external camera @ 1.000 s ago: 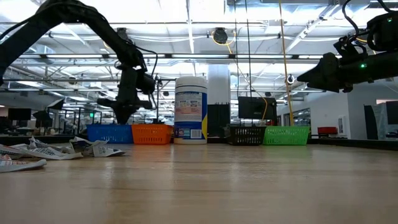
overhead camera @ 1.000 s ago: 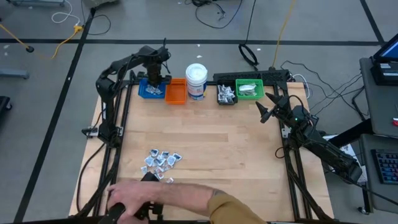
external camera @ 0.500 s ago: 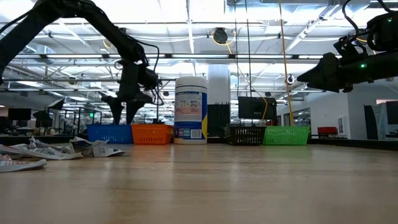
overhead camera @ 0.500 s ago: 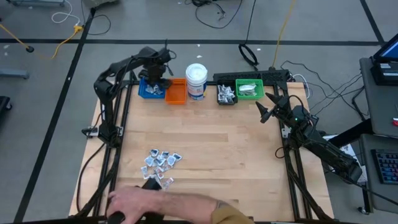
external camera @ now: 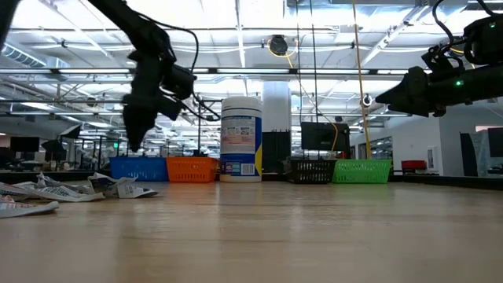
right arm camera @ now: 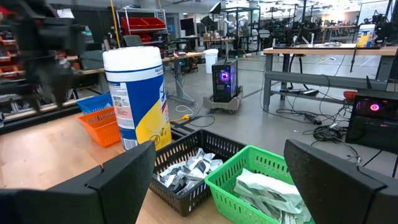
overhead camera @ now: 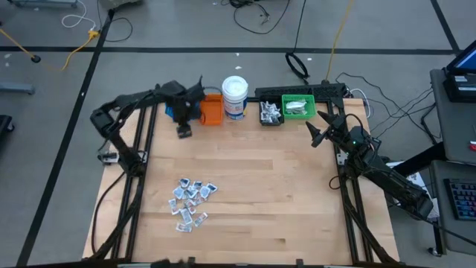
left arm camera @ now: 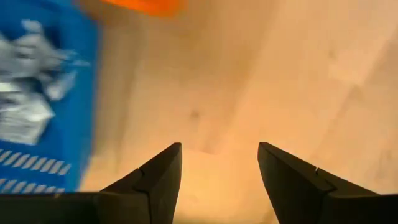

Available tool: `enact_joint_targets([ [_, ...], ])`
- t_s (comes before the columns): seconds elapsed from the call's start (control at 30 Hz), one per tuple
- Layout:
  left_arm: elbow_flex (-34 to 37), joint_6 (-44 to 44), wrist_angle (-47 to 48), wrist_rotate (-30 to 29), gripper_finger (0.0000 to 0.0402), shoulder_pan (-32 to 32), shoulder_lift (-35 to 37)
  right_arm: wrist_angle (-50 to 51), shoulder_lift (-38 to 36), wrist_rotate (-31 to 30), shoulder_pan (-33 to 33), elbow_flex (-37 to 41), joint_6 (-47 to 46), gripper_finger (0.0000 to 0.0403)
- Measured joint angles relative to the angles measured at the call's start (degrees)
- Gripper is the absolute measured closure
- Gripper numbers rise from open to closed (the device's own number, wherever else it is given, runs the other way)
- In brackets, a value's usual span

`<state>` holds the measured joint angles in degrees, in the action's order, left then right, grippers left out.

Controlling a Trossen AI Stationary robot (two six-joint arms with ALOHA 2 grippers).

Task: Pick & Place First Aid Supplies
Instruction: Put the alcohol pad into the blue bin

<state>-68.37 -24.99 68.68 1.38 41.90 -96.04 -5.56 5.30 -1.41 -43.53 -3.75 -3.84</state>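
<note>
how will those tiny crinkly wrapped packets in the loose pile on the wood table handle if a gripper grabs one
The tiny white and silvery wrapped packets look flat and crumpled, so probably floppy and very light. They lie overlapping in a loose pile, so a pinch may drag neighbours along. On the smooth wooden table they would likely slide rather than roll.

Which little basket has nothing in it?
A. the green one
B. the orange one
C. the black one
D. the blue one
B: the orange bin shows only its bare bottom from above, while the blue bin, black bin and green bin all hold wrapped packets.
</note>
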Motion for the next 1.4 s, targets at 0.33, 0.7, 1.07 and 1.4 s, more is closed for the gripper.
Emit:
enact_joint_targets([
  [0.33, 10.93, 3.36, -1.91, 0.08, 0.0183, -14.17, 7.86, 0.0, 0.0, 0.0, 0.0, 0.0, 0.0, 0.005],
  [0.7, 15.88, 24.68, -5.92, 5.02, 0.0192, -27.0, 7.93, 0.0, 0.02, 0.0, 0.0, 0.0, 0.0, 0.005],
  [1.07, 20.64, 49.07, -9.46, 9.5, 0.0192, -35.88, 7.91, 0.0, 0.0, 0.01, -0.02, 0.02, 0.01, 0.005],
  [1.4, 22.7, 62.94, -11.66, 9.76, 0.0182, -42.02, 7.88, 0.0, 0.01, 0.0, -0.01, 0.02, 0.0, 0.005],
])
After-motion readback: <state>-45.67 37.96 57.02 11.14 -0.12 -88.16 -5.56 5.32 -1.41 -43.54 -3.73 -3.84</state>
